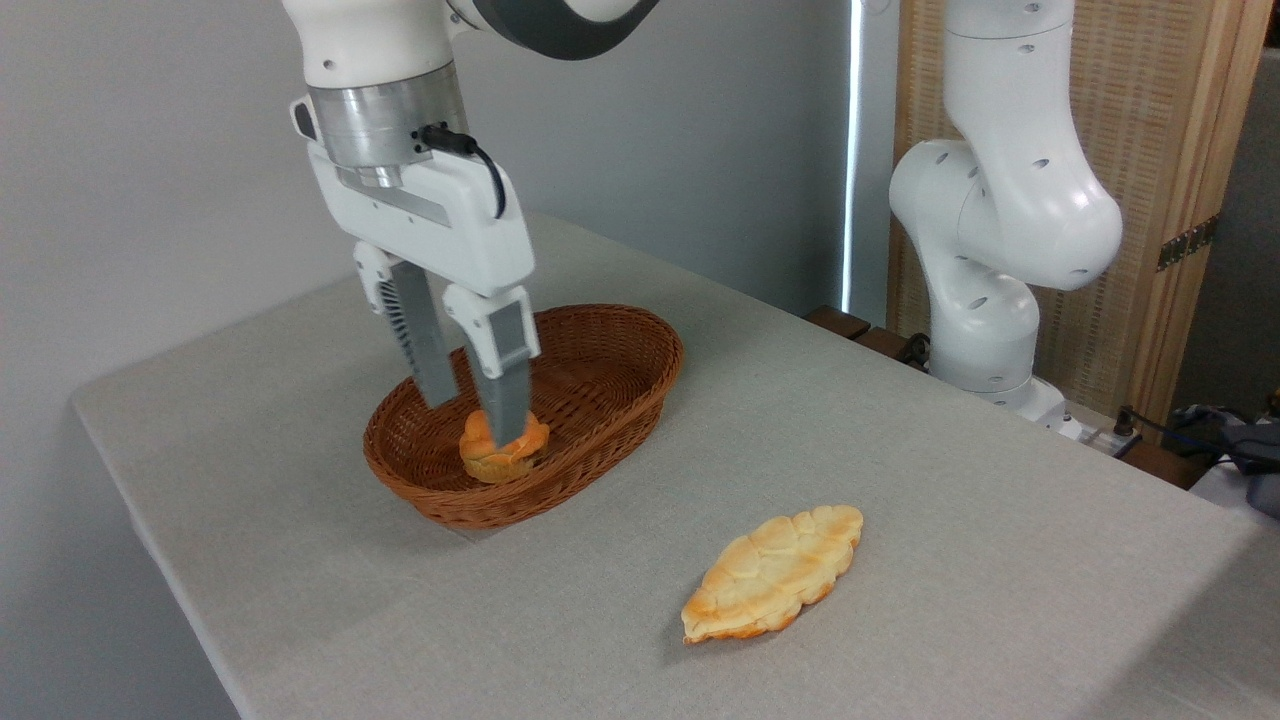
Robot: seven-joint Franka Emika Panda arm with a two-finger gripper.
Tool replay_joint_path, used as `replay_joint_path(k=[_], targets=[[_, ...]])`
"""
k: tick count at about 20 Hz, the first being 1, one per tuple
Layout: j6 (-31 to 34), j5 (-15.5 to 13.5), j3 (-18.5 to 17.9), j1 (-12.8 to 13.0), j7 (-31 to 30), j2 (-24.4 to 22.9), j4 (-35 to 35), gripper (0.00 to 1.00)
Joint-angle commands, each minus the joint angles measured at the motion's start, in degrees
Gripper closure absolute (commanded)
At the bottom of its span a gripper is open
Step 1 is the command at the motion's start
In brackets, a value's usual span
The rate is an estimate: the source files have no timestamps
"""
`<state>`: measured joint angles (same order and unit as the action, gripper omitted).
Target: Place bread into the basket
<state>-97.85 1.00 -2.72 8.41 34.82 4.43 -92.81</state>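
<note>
The gripper (pixel 478 415) stands upright above the basket (pixel 610 345), its two fingers set fully apart over a small round bun (pixel 503 447) that rests on the basket floor toward the near-left end. The near finger covers the bun's middle, but the open pads do not press on it. The vertical pose suits lowering an item past the thick braided rim without catching it. The bread (pixel 773 572), the long leaf-shaped loaf, lies flat on the table (pixel 950 480), well apart from the basket to its right and nearer the camera, untouched. In the inspector's judgement, the loaf's placement remains outstanding.
</note>
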Motion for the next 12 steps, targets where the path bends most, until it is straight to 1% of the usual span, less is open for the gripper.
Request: replay_joint_path(k=[1, 3, 4, 5, 8, 9, 10, 12], targets=[[5.7, -0.6, -3.3, 0.1, 1.2, 0.2, 1.0, 0.00], [7.4, -0.3, -3.8, 0.1, 1.7, 0.6, 0.8, 0.00], [8.2, 0.0, -4.6, 0.0, 1.7, 1.0, 0.8, 0.00], [8.6, 0.1, -6.1, 0.1, 1.7, 1.5, 0.8, 0.00], [8.6, 2.9, -9.2, 0.0, 2.4, 3.4, 0.8, 0.00], [8.6, 3.4, -10.3, 0.0, 3.6, 4.4, 0.7, 0.00], [8.6, 3.3, -11.7, 0.0, 5.5, 5.6, 0.7, 0.00], [8.6, 2.2, -14.2, 0.0, 11.1, 7.8, 0.5, 0.00]])
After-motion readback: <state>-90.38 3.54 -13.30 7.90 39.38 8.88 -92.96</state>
